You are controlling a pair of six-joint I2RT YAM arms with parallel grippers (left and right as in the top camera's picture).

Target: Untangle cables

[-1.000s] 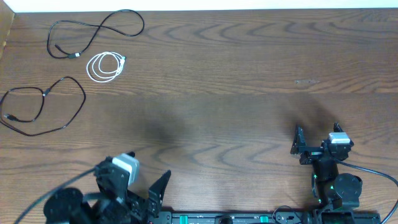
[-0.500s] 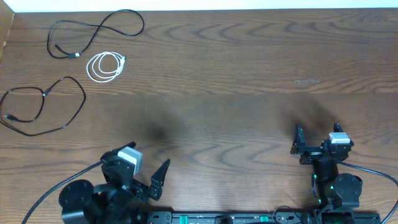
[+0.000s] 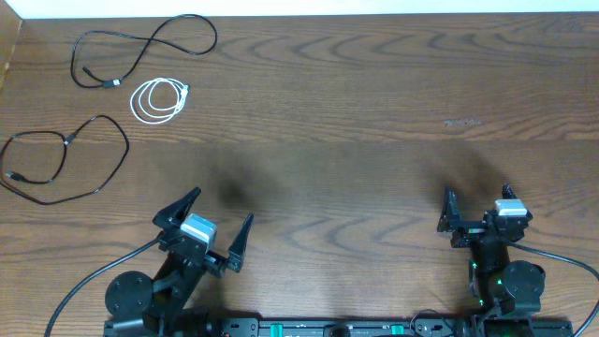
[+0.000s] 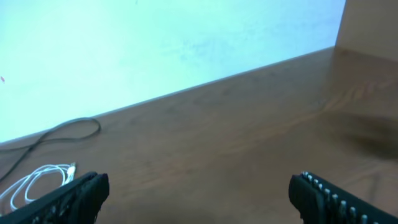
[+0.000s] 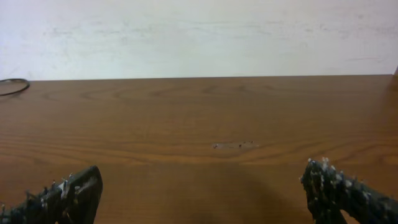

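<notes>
Three cables lie apart at the table's far left. One black cable (image 3: pixel 150 45) loops along the back edge. The white coil (image 3: pixel 157 100) sits just below it, also in the left wrist view (image 4: pixel 34 182). A second black cable (image 3: pixel 70 161) lies nearer the left edge. A black cable (image 4: pixel 65 129) also runs behind the coil in the left wrist view. My left gripper (image 3: pixel 208 225) is open and empty near the front, far from the cables (image 4: pixel 199 193). My right gripper (image 3: pixel 477 210) is open and empty at the front right (image 5: pixel 202 193).
Thick black cords run from the left gripper and the right gripper toward the front edge. A small pale scuff (image 3: pixel 461 123) marks the wood at right. A white wall borders the table's back edge (image 3: pixel 374 7).
My left gripper has turned and come forward from the front edge, its fingers now pointing up the table. The right arm and the cables have not moved.
</notes>
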